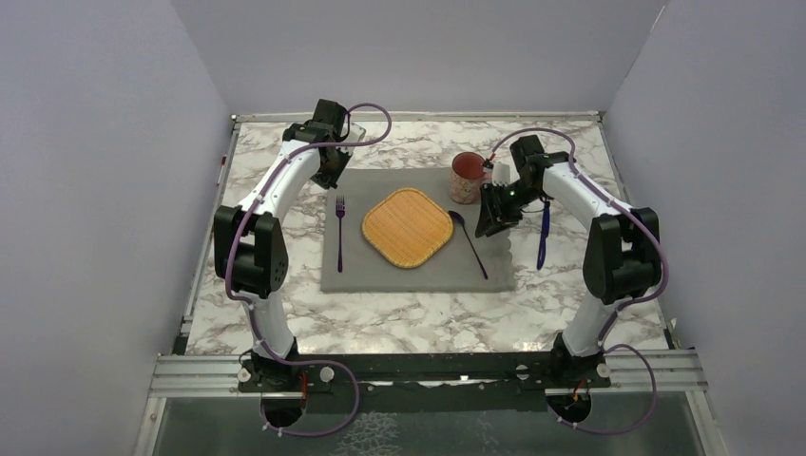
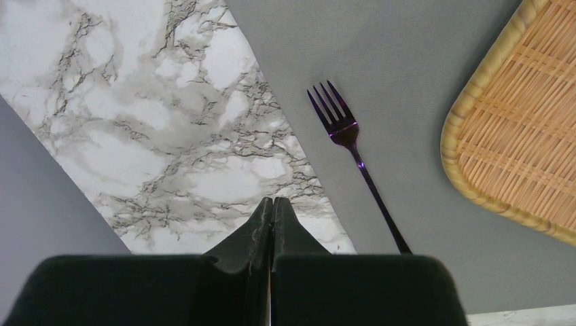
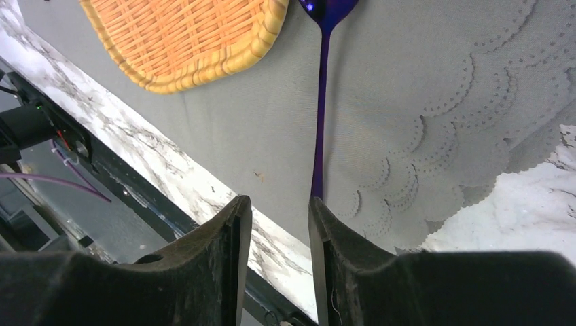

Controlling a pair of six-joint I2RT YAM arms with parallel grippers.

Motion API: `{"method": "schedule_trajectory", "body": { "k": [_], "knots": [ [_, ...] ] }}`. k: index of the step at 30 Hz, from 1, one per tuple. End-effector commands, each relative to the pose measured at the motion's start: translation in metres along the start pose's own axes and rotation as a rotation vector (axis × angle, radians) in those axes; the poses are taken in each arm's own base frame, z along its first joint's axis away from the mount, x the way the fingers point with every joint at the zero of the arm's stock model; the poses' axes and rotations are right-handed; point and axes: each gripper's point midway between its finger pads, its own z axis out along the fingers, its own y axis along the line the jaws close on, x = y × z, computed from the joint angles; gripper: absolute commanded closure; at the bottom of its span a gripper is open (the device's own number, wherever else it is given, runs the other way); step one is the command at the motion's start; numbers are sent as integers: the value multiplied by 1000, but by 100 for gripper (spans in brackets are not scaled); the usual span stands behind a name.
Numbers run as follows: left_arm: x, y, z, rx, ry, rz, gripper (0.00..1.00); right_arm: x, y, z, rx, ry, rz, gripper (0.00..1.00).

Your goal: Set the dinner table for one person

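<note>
- Your left pincer [image 2: 272, 204]: clenched, empty, above the placemat [image 1: 418, 275] near its far left corner
- Your right pincer [image 3: 280, 204]: released, holding nothing, over the spoon [image 3: 320, 102] handle
- Dinner table [image 1: 399, 318]: marble, beneath both arms, carrying the placemat with woven plate [image 1: 407, 227], fork [image 1: 339, 231], spoon and mug [image 1: 467, 177]

1. Three plain, pale lavender-grey walls box in the scene: a back wall [image 1: 418, 47] across the top of the frame, a left wall [image 1: 86, 190] and a right wall [image 1: 732, 142].
2. Between them sits a white-and-grey marble-patterned worktop [image 1: 380, 323] with metal edging [image 1: 418, 116] along its far side.
3. A ribbed aluminium rail [image 1: 428, 375] crosses the lower frame at the worktop's near edge.
4. Below the rail lies a dark, glossy surface [image 1: 428, 432].
5. The light is even and soft, and shadows are faint.
</note>
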Motion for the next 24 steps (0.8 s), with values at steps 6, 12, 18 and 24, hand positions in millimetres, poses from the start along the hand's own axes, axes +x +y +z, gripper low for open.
{"method": "schedule_trajectory", "body": {
  "k": [6,12,18,24],
  "knots": [
    [-7,6,-19,-26,-39,9,99,-22,-1,-23,80,-87,-94,59],
    [-5,7,-17,-35,-31,18,99,-36,-23,-50,269,-149,-210,60],
    [-17,1,-24,3,-72,14,99,-56,-43,-109,549,-256,-395,60],
    [-38,-8,-30,49,-128,-2,99,-54,-28,-123,495,-223,-321,60]
  ]
}}
